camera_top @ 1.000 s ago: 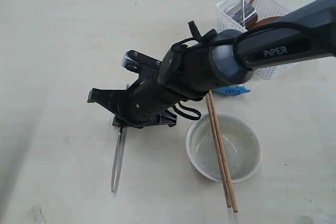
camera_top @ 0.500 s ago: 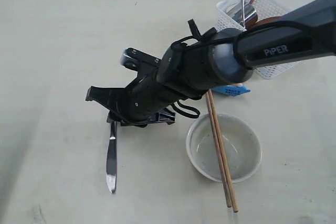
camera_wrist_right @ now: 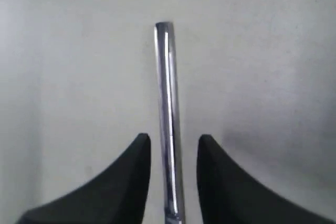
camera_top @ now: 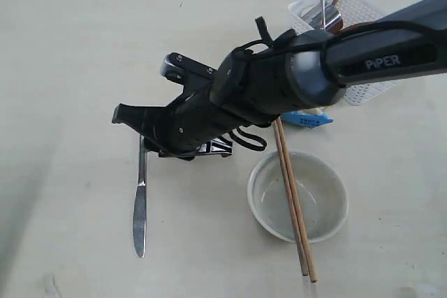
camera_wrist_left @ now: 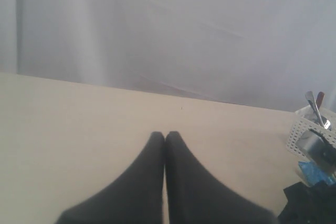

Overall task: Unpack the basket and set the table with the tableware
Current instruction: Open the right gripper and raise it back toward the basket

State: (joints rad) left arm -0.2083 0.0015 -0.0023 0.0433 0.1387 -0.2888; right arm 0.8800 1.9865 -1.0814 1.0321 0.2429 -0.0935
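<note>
Here the right jaws stand apart on either side of the steel knife (camera_wrist_right: 168,103), which lies flat on the worktop (camera_top: 70,68), clear of both. The left jaws are pressed together, empty. To the right of the knife, chopsticks (camera_top: 289,193) rest across the white bowl (camera_top: 328,200); the basket (camera_top: 302,29) sits well apart.

The table (camera_top: 70,47) is bare along its left edge and far-left corner. The right arm (camera_top: 279,85) crosses the middle; knife (camera_top: 140,200), bowl (camera_top: 318,200), chopsticks (camera_top: 288,193) and basket (camera_top: 363,6) crowd the rest.
</note>
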